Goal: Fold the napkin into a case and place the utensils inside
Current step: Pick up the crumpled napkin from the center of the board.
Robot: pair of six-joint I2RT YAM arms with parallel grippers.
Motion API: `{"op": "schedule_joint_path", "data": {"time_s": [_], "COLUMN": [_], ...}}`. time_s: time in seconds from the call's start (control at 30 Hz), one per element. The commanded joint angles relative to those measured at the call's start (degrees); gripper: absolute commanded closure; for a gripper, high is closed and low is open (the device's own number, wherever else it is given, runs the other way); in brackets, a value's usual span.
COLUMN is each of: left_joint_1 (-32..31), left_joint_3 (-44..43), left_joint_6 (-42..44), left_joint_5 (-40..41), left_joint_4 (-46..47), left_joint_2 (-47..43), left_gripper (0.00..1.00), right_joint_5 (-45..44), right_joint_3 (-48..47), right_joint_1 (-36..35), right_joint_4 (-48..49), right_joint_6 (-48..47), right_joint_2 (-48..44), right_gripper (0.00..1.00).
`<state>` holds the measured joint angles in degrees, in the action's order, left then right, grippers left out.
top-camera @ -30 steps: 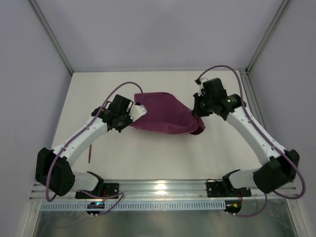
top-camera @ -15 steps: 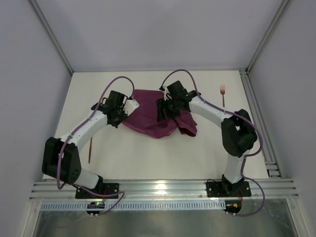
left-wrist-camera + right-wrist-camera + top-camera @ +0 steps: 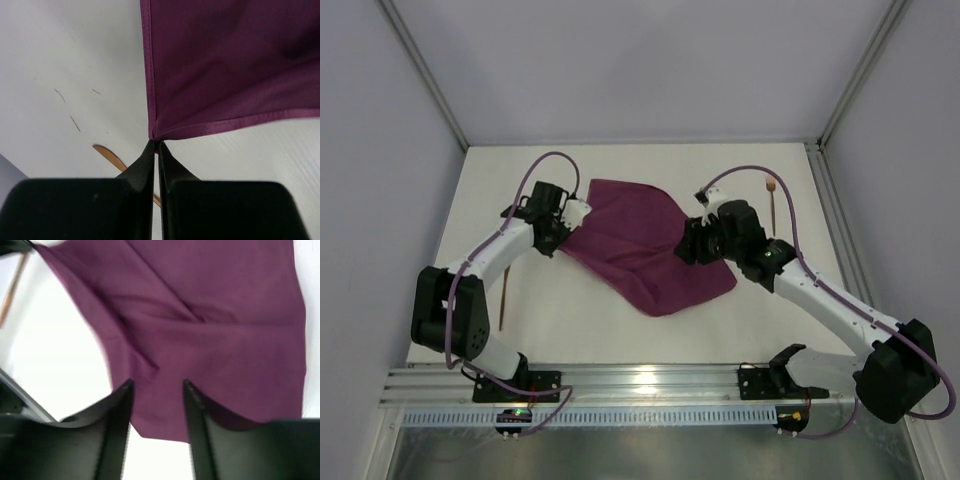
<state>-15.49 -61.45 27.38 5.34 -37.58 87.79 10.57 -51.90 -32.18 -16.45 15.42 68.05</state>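
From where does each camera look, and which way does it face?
Top: above and behind the robot, facing down at the table and napkin; left arm and right arm show.
Left wrist: on the left arm, facing along its shut left claw pinching a napkin corner.
Right wrist: on the right arm, facing down past its open right claw at the napkin.
Shared: all three show the napkin.

White counter [image 3: 610, 335] lies open in front of the spread maroon-purple cloth napkin [image 3: 640, 245]. Left arm [image 3: 490, 262] and right arm [image 3: 820, 295] flank it; one slim copper utensil [image 3: 503, 305] lies left, another copper utensil [image 3: 773, 200] far right.
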Motion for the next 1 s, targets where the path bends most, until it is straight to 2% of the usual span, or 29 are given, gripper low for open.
{"op": "schedule_joint_path", "data": {"time_s": [0.0, 0.13, 0.2, 0.3, 0.33, 0.47, 0.53, 0.57, 0.67, 0.83, 0.97], "left_joint_1": [0.6, 0.7, 0.6, 0.7, 0.7, 0.7, 0.7, 0.7, 0.7, 0.7, 0.7], "left_joint_3": [-1.7, -1.6, -1.6, -1.8, -1.9, -2.1, -2.3, -2.4, -2.1, -2.2, -2.6], "left_joint_6": [-1.4, -1.7, -1.7, -1.9, -2.1, -2.2, -2.4, -2.5, -2.9, -3.6, -4.1], "left_joint_5": [-1.6, -1.4, -1.1, -1.2, -1.5, -2.3, -2.9, -3.1, -3.5, -5.2, -5.2], "left_joint_4": [1.5, 1.3, 1.2, 0.4, 0.2, -0.7, -2.1, -2.6, -3.1, -3.7, -4.3], "left_joint_2": [0.1, -0.5, -1.0, -2.3, -3.1, -6.2, -7.3, -7.6, -9.1, -10.7, -11.2], "left_gripper": [1.00, 1.00, 1.00, 1.00, 1.00, 1.00, 1.00, 1.00, 1.00, 1.00, 1.00], "right_joint_5": [-6.8, -10.1, -10.2, -14.9, -18.4, -23.7, -24.0, -23.9, -22.5, -15.0, -11.4], "right_joint_3": [8.1, 18.1, 20.1, 21.8, 22.1, 21.1, 21.0, 21.2, 23.9, 29.6, 27.0], "right_joint_1": [-2.4, -6.7, -8.0, -9.0, -8.9, -5.7, -3.9, -2.5, 1.5, 6.3, 6.3], "right_joint_4": [2.3, 5.3, 6.3, 5.3, 3.6, -1.7, -4.5, -5.0, -5.0, 6.8, 12.0], "right_joint_6": [4.0, 8.9, 11.9, 15.5, 16.1, 18.2, 18.9, 19.5, 21.1, 22.7, 22.6], "right_joint_2": [-3.0, -5.3, -6.2, -6.8, -7.5, -8.4, -8.9, -9.7, -10.7, -8.8, 0.0], "right_gripper": [0.57, 0.68, 0.70, 0.70, 0.63, 0.47, 0.43, 0.36, 0.26, 0.23, 0.27]}}
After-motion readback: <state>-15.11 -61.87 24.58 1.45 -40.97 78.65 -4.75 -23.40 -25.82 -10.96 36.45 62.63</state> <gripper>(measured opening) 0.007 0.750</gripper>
